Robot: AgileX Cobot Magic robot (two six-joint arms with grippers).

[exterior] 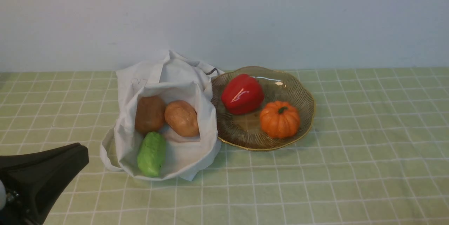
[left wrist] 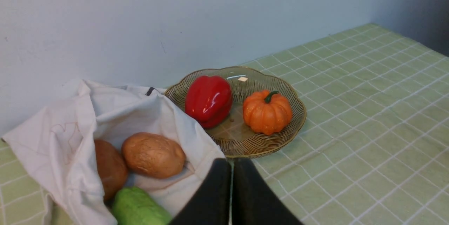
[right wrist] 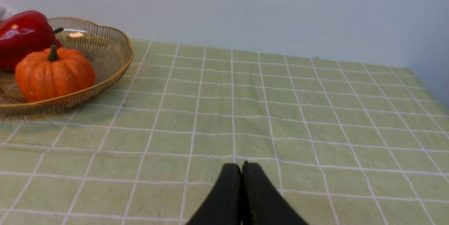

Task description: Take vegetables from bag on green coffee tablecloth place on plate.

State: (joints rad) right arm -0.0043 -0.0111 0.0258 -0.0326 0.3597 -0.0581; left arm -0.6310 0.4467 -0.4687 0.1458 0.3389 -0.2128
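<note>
The white cloth bag (exterior: 182, 77) lies open on the green checked tablecloth (exterior: 350, 169). Inside it are two brown potatoes (exterior: 149, 113) (exterior: 181, 118) and a bumpy green gourd (exterior: 151, 154). To its right the amber glass plate (exterior: 301, 93) holds the red bell pepper (exterior: 242, 93) and an orange toy pumpkin (exterior: 280, 119). My left gripper (left wrist: 232, 164) is shut and empty, at the near left of the bag; its black body (exterior: 38, 172) shows at the lower left. My right gripper (right wrist: 241, 167) is shut and empty over bare cloth, right of the plate (right wrist: 115, 63).
A pale wall (exterior: 245, 14) runs close behind the bag and plate. The cloth's far right corner meets a darker side wall (left wrist: 421, 7). Open cloth lies to the right of the plate and along the front.
</note>
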